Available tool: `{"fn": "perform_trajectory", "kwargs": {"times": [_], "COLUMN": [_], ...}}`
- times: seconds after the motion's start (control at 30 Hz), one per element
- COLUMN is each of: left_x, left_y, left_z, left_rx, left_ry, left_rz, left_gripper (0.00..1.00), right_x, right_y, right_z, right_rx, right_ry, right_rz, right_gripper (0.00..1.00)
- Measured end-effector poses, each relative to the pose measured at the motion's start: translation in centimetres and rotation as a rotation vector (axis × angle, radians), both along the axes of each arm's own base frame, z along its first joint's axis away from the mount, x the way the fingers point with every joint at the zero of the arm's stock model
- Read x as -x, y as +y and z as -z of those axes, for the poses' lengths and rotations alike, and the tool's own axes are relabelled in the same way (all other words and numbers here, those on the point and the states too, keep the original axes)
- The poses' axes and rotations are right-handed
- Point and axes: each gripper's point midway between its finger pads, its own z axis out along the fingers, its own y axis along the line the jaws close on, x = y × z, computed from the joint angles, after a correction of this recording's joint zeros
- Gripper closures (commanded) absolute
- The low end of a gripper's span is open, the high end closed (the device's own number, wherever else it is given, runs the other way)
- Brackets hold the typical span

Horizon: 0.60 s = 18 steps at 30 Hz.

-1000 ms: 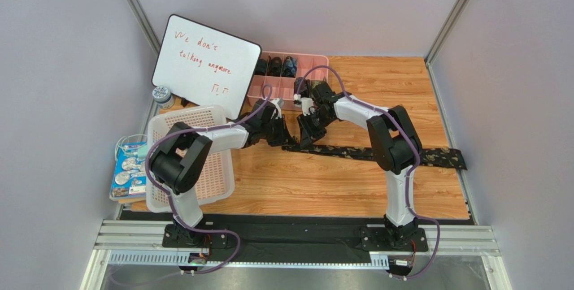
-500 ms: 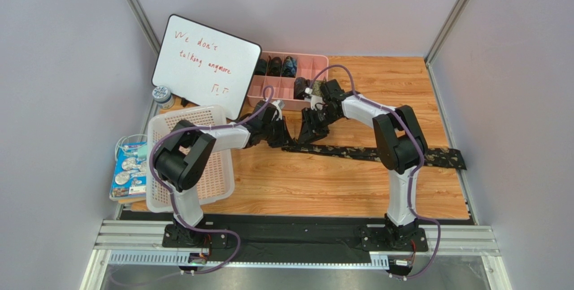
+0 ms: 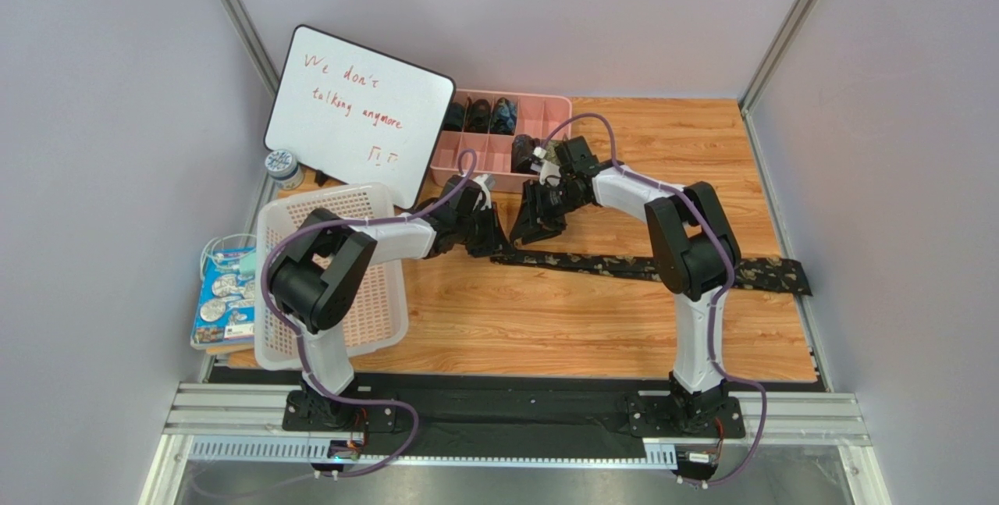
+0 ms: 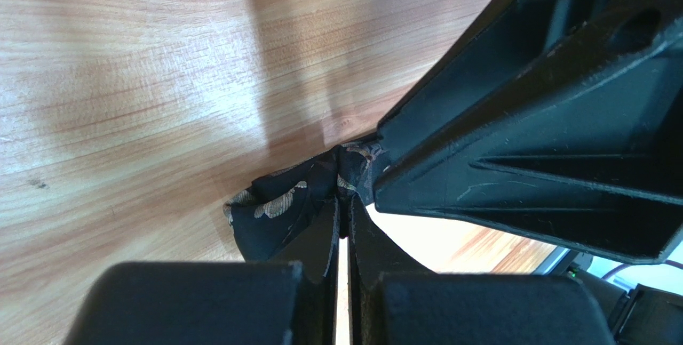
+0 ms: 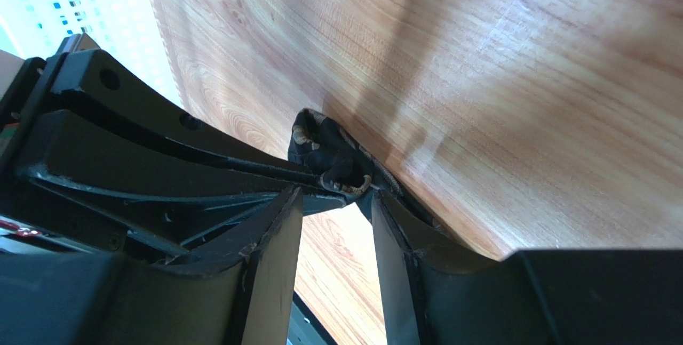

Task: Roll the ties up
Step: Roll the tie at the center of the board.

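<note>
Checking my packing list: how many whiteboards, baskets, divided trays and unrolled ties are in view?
Whiteboard: 1
White basket: 1
Pink divided tray: 1
Unrolled tie: 1
Total: 4

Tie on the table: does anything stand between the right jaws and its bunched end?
The left fingertips do. The tie ends right before the open right jaws; the left jaws, shut, hold it.

Pale grey-lilac matte wall panels (image 3: pixel 106 119) box in a light-brown wood-grain tabletop (image 3: pixel 563 318).
Slanting silver metal corner posts (image 3: pixel 240 13) join the panels at the back; a black mat strip (image 3: pixel 516 394) and a ribbed aluminium rail (image 3: pixel 516 432) run along the table's near edge, under even light.
</note>
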Motion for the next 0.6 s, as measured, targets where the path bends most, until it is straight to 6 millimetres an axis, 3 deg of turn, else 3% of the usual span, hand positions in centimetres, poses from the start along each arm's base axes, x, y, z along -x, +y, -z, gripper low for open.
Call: {"fn": "perform_trajectory", "kwargs": {"times": [0.37,0.5,0.6], "left_x": [-0.02,-0.05,-0.05], "left_y": [-0.07,-0.09,-0.10], "left_z": [0.21,0.23,0.22], "left_rx": [0.002,0.002,0.003], "left_ry": [0.002,0.001,0.001], "left_rz": [0.001,0.001,0.002], "left_gripper": [1.00,1.00,1.00], "right_x": [-0.01,-0.02,-0.09], "right_y": [0.45,0.45,0.41], "right_z": [0.36,0.53,0.73], "right_rx": [0.019,0.027,0.034], "right_ry": [-0.006,-0.012,-0.018], "right_rz": [0.008,0.007,0.005], "right_gripper": [0.61,0.71,0.85]}}
